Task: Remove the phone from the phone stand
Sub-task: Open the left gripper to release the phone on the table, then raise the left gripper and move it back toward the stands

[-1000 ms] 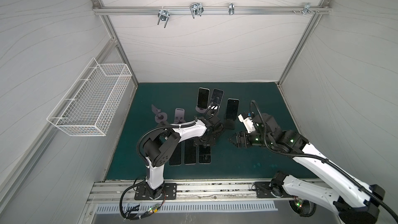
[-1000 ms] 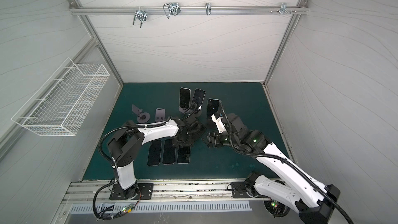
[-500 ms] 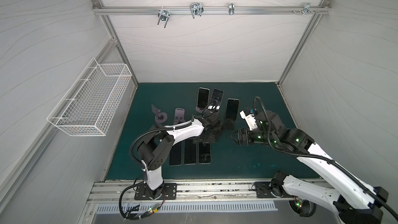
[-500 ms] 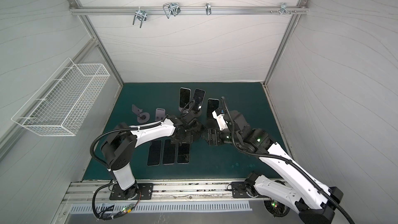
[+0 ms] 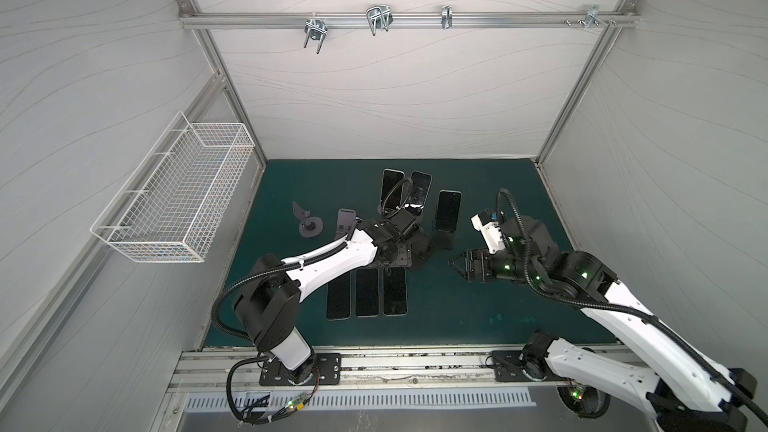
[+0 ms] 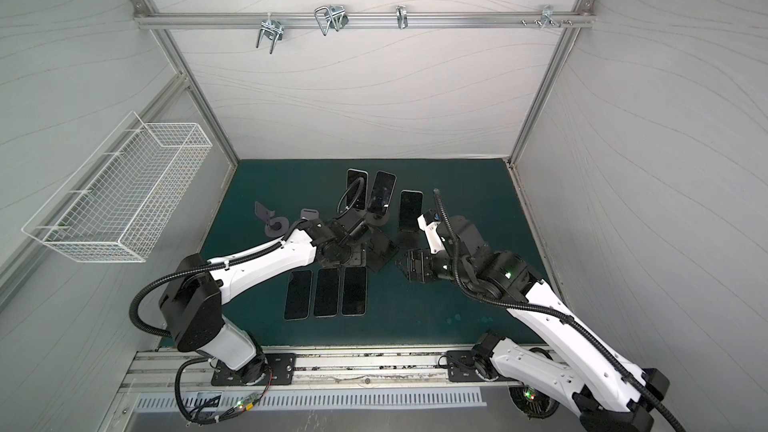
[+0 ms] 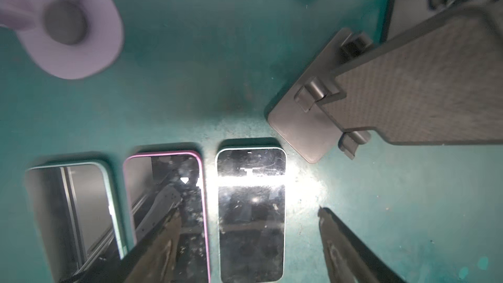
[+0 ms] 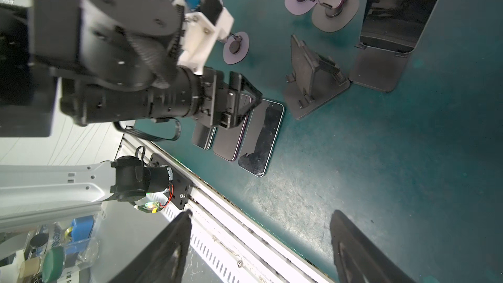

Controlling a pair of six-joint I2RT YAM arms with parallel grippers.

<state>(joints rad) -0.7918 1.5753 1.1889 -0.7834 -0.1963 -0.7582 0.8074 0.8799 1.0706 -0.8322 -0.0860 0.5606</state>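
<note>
Phone (image 8: 394, 9): glossy black slab, leaning upright on a matte black hinged stand (image 8: 378, 72), well beyond the right fingers (image 8: 168, 249), which gape wide, empty. Two further phones (image 5: 420, 195) upright on lilac round-footed stands (image 8: 334, 14). Three flat phones (image 5: 366, 292) in a row on the teal desk (image 5: 478, 317). The pale-rimmed end phone (image 7: 251, 213) lies between the left fingers (image 7: 160, 240), spread wide, empty. One bare stand (image 7: 408, 91), textured black, just beyond them.

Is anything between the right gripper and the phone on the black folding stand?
Nothing visible does. The right gripper, jaws open, hovers over bare green mat just short of the phone on its black stand. The empty folding stand sits off to the side, out of that line.
</note>
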